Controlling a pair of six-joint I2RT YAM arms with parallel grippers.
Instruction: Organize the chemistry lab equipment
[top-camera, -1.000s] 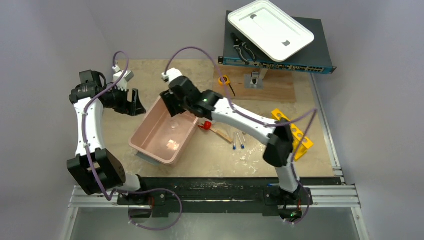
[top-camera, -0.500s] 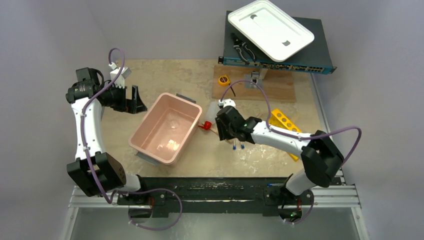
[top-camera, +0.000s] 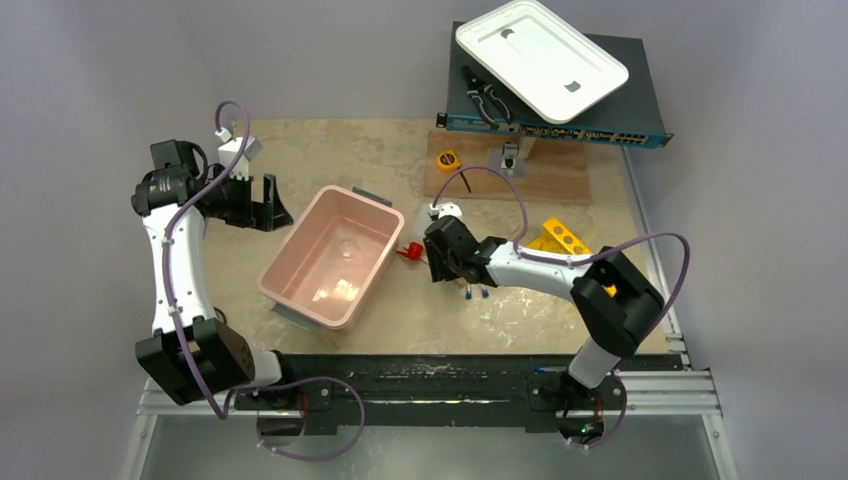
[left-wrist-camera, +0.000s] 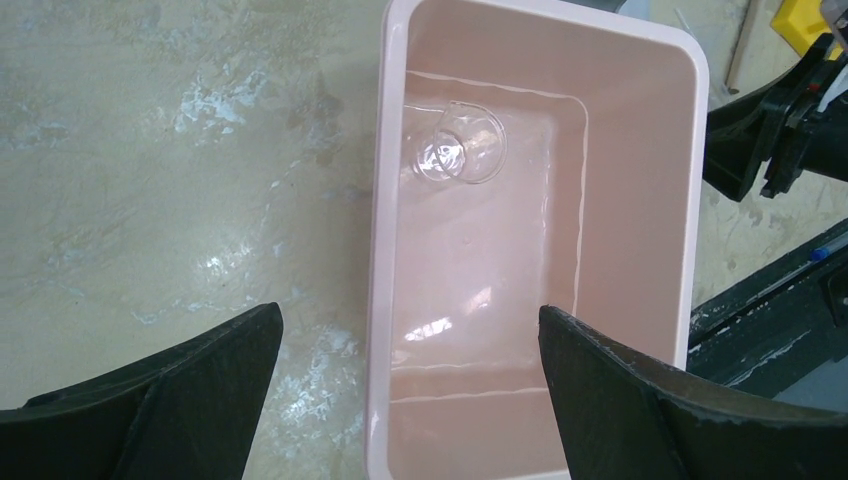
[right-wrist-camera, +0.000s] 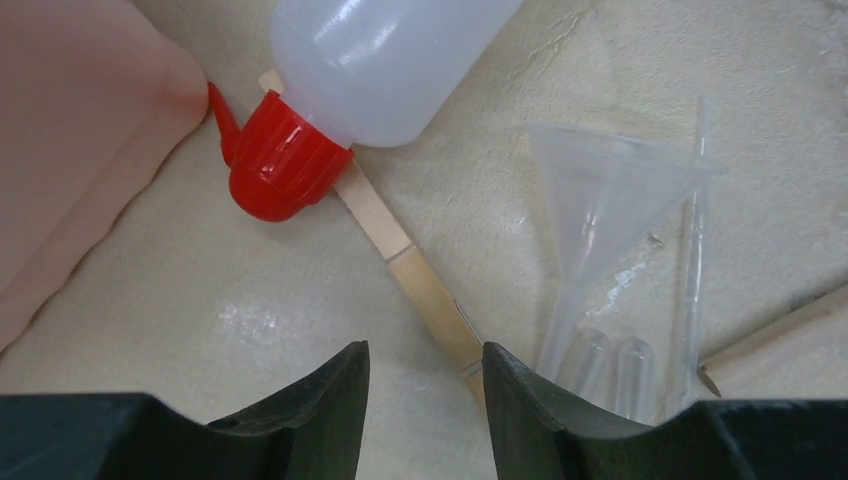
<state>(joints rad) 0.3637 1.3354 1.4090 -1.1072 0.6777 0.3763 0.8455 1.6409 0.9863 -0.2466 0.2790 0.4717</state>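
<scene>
The translucent-white squeeze bottle with its red nozzle lies beside the pink tub. A slim wooden stick runs under the nozzle. Thin clear tubes with blue tips lie next to a clear funnel. My right gripper is low over the stick, open with a narrow gap and empty. The yellow holed rack is partly hidden behind the right arm. My left gripper is wide open and empty, left of the tub.
A small clear glass vessel lies in the tub. A yellow tape measure sits on a wooden board. At the back a black box carries black-handled pliers and a white tray.
My right arm has swung from over the tub's far end to the right and down, now low over the stick by the bottle. The left arm has barely moved.
</scene>
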